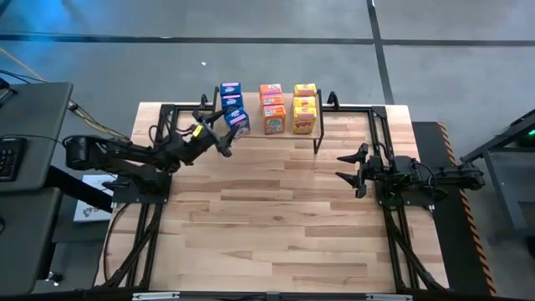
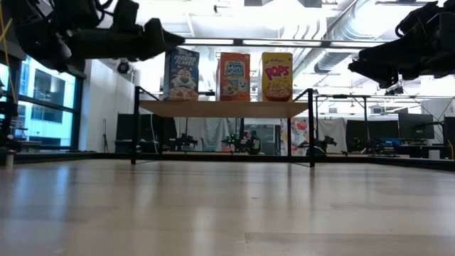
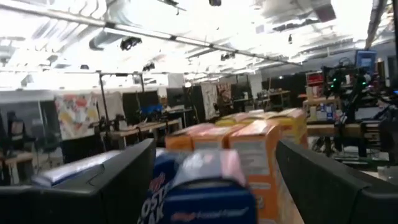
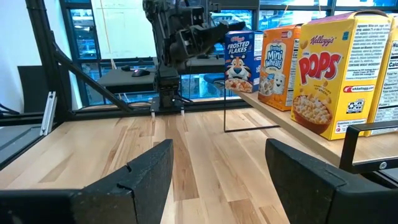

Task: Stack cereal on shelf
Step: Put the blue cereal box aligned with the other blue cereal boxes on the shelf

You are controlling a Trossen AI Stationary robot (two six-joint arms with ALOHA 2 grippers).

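Observation:
Nine cereal boxes stand on the shelf (image 2: 227, 108) in three rows: blue (image 1: 231, 102), orange (image 1: 272, 102) and yellow (image 1: 304, 104). The front blue box (image 1: 237, 123) sits slightly turned at the shelf's near-left corner and rests on its base. My left gripper (image 1: 226, 134) is open at that box's top (image 3: 205, 186), one finger on each side; the low view shows it at the box's upper corner (image 2: 170, 43). My right gripper (image 1: 353, 171) waits open above the table's right side, away from the shelf. My left gripper comes level from the table's left, with its fingers on either side of the front blue box's upper part (image 3: 186, 180). One finger (image 3: 134, 180) lies close beside the box and the other (image 3: 311, 180) stands apart from it. I cannot tell whether either finger touches the box.
Dark metal frames (image 1: 376, 117) run along both table sides and behind the shelf. The shelf's thin legs (image 4: 225, 106) stand on the wood tabletop (image 1: 267, 217). A desk with a keyboard (image 1: 8, 155) sits beyond the left edge.

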